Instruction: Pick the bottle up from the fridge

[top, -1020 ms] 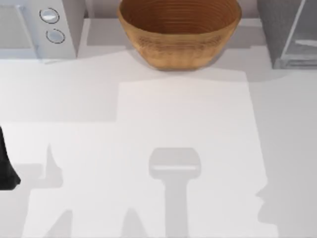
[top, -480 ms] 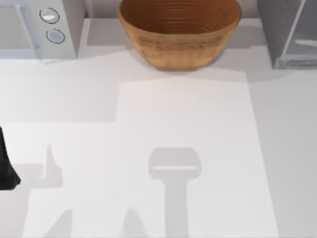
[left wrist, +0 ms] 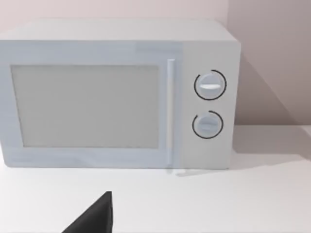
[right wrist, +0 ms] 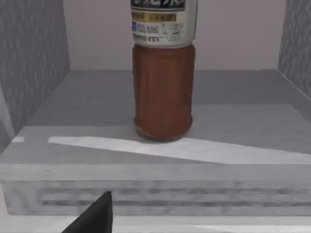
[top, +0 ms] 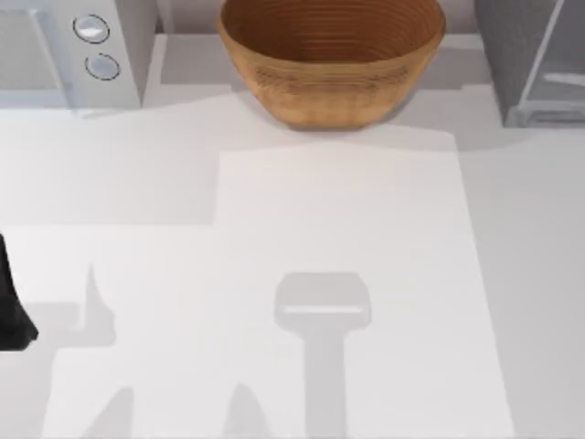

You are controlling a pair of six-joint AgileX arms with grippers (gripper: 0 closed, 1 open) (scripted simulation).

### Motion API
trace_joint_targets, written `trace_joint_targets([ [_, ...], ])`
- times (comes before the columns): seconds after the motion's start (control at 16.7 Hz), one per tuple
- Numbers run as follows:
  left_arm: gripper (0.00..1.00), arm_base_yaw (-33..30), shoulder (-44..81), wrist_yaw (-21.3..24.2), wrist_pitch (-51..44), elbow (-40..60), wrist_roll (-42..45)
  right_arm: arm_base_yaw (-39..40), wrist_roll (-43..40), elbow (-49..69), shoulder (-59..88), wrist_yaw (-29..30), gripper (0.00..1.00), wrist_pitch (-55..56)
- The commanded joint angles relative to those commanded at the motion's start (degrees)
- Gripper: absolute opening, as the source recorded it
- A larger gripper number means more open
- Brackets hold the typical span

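Observation:
The bottle (right wrist: 164, 82) stands upright on the grey floor of the fridge (right wrist: 243, 116), with brown contents and a white printed label; its top runs past the picture's edge. The right wrist looks straight into the open fridge, just outside its front sill, with one dark fingertip (right wrist: 96, 216) of my right gripper low in the picture, short of the bottle. From above, the fridge (top: 508, 55) stands at the table's far right, its front open. My left arm (top: 13, 306) is parked at the table's left edge.
A white microwave (top: 101, 55) with two round knobs stands at the far left and faces the left wrist (left wrist: 116, 97). A wicker bowl (top: 331, 59) sits at the far middle. The white tabletop (top: 347, 229) spreads open in front of them.
A jagged shadow at the table's right edge has slid out of the top view. The left arm, the bowl and the microwave have not moved.

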Motion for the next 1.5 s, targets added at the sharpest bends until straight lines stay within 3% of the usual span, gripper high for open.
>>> trace_joint_targets([
  [0.54,1.00,0.00,0.00,0.00,0.00,0.00,0.00,12.43,-0.01,35.59,12.73,13.30,1.00,-21.31],
  [1.08,1.00,0.00,0.00,0.00,0.00,0.00,0.00,14.32,-0.02,40.34,14.39,15.36,1.00,-25.21],
  [1.5,1.00,0.00,0.00,0.00,0.00,0.00,0.00,15.61,-0.10,55.32,22.34,16.70,1.00,-31.90],
])
